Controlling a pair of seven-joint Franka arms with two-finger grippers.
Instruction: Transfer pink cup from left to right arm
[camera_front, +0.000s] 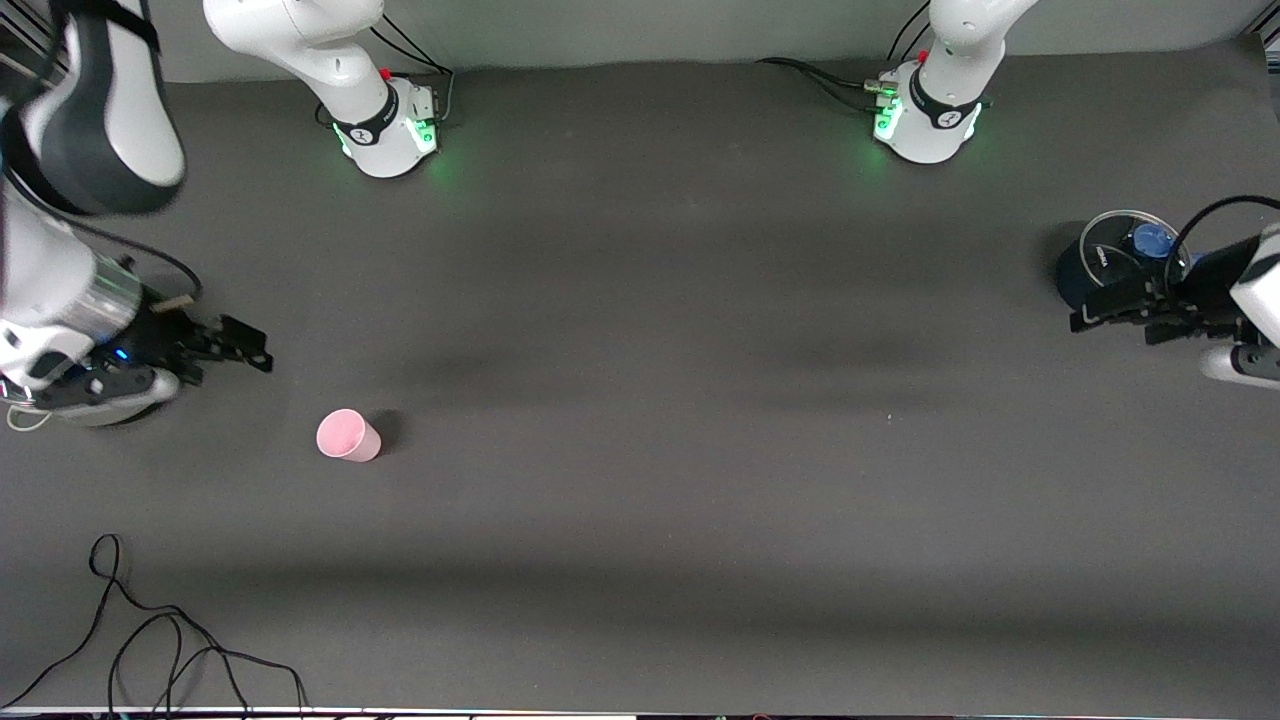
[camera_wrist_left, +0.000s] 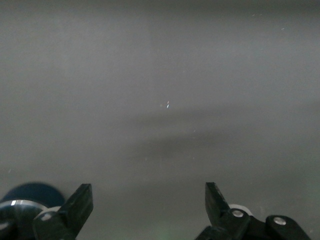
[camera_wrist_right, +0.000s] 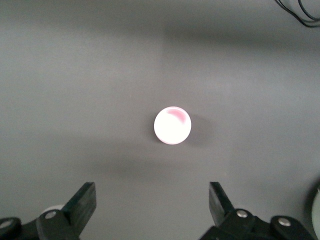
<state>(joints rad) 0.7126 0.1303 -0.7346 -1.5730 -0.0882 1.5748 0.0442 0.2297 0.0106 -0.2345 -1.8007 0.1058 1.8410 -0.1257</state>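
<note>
Front view: dark grey matte desk (camera_front: 660, 330), black cable (camera_front: 150, 640) at 7 o'clock. Pink cup (camera_front: 348, 435) upright at 8 o'clock. Right claw (camera_front: 240, 345) released just beside it. Left claw (camera_front: 1110, 308) released, waiting over 3 o'clock edge.

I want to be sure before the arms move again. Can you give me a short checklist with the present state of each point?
1. Pink cup stands on the table, toward the right arm's end: ok.
2. Cup free of both grippers: ok.
3. Right gripper open, holding nothing: ok.
4. Left gripper open, holding nothing, at the left arm's end beside a dark pot with glass lid: ok.
5. Cable apart from the cup: ok.
</note>
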